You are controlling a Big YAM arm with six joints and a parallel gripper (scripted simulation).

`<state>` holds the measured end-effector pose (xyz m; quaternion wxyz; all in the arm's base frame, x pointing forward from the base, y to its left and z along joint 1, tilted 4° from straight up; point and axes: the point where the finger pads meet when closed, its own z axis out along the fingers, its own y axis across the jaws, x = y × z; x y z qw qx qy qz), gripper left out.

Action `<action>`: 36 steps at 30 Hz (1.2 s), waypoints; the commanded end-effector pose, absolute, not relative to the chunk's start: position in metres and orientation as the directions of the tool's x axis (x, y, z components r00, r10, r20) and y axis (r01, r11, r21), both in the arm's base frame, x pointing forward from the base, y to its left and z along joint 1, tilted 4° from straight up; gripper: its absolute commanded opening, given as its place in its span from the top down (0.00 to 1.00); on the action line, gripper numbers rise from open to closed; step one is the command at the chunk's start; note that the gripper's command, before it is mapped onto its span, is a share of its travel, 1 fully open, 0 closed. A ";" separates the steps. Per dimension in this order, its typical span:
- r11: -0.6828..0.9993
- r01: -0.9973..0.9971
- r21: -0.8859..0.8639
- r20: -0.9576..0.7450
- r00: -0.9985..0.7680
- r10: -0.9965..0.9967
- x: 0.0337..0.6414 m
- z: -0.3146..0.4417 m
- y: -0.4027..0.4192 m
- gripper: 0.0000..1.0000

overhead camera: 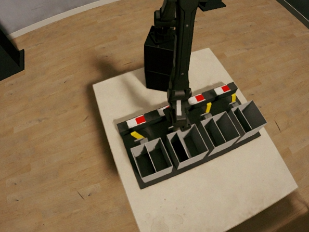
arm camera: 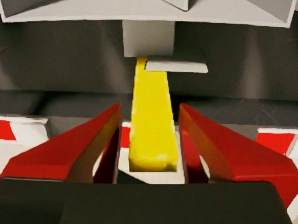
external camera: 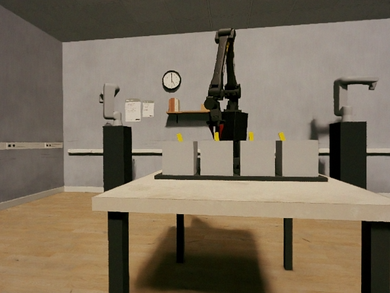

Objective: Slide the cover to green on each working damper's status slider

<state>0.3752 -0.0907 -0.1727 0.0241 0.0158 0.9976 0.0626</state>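
Four grey box dampers stand in a row on a black base plate [overhead camera: 122, 128]: first [overhead camera: 151, 162], second [overhead camera: 188, 149], third [overhead camera: 221, 132] and fourth [overhead camera: 250, 118], counted from the left. Each has a yellow lever; the second one [arm camera: 153, 135] [external camera: 216, 136] lies between my red fingers with a gap on either side. My gripper [overhead camera: 182, 127] [external camera: 216, 131] [arm camera: 150, 112] is open around it, just behind the second damper. The first slider [overhead camera: 140, 119], the third [overhead camera: 200, 98] and the fourth [overhead camera: 225, 88] show red. My arm hides most of the second slider.
The other levers [overhead camera: 137, 134] [overhead camera: 208, 107] [overhead camera: 233, 97] stick up between the dampers and the slider rail. My black base block [overhead camera: 158, 65] stands behind the rail on the white table [overhead camera: 208, 203]. Two black pedestals [external camera: 117, 154] [external camera: 347, 151] flank the table.
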 end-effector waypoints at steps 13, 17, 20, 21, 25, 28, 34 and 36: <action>0.993 0.034 0.117 -0.064 -0.997 0.041 0.381 -0.163 -0.093 0.64; 0.992 0.035 0.120 -0.053 -0.998 0.042 0.376 -0.161 -0.093 0.64; 0.992 0.035 0.118 -0.059 -0.997 0.042 0.378 -0.155 -0.097 0.64; 0.993 0.034 0.117 -0.061 -0.997 0.042 0.379 -0.152 -0.099 0.64; 0.993 0.030 0.118 -0.057 -0.998 0.037 0.375 -0.141 -0.099 0.64; 0.993 0.030 0.117 -0.060 -0.997 0.037 0.376 -0.130 -0.101 0.64; 0.992 0.031 0.119 -0.055 -0.998 0.037 0.372 -0.118 -0.102 0.64; 0.993 0.030 0.117 -0.061 -0.997 0.037 0.375 -0.110 -0.104 0.64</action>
